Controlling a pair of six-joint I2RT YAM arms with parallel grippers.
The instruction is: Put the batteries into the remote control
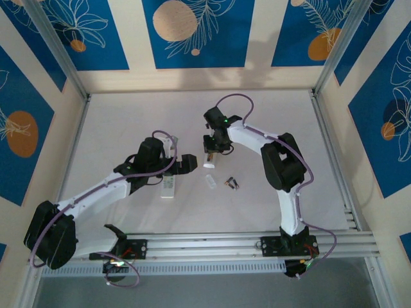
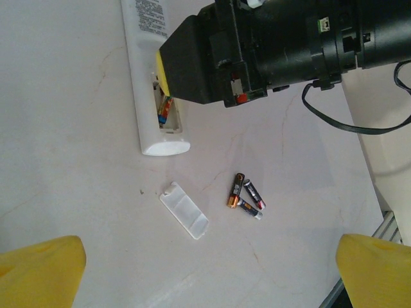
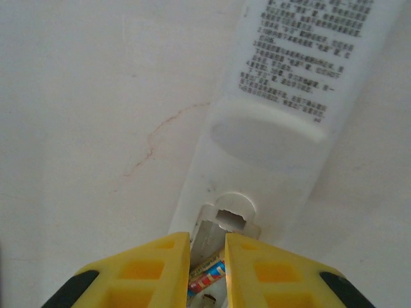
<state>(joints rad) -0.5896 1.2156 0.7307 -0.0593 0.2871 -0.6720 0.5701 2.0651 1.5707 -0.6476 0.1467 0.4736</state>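
Observation:
The white remote control (image 2: pixel 149 77) lies back up with its battery bay open; its label side also fills the right wrist view (image 3: pixel 282 96). My right gripper (image 3: pixel 207 239) hovers over the bay, jaws nearly together around a colourful battery (image 3: pixel 209 277) that sits tilted in the bay (image 2: pixel 164 109). Three loose batteries (image 2: pixel 245 194) lie in a small heap on the table, with the white bay cover (image 2: pixel 184 210) to their left. My left gripper (image 2: pixel 205 273) hangs above them, wide open and holding nothing. From above, the right gripper (image 1: pixel 215 151) is near the table's centre.
A second white remote (image 1: pixel 168 187) lies under the left arm's wrist. The cover (image 1: pixel 210 181) and loose batteries (image 1: pixel 231 183) sit between the two arms. Aluminium rails (image 1: pixel 244 244) run along the near edge, and frame posts stand at the corners.

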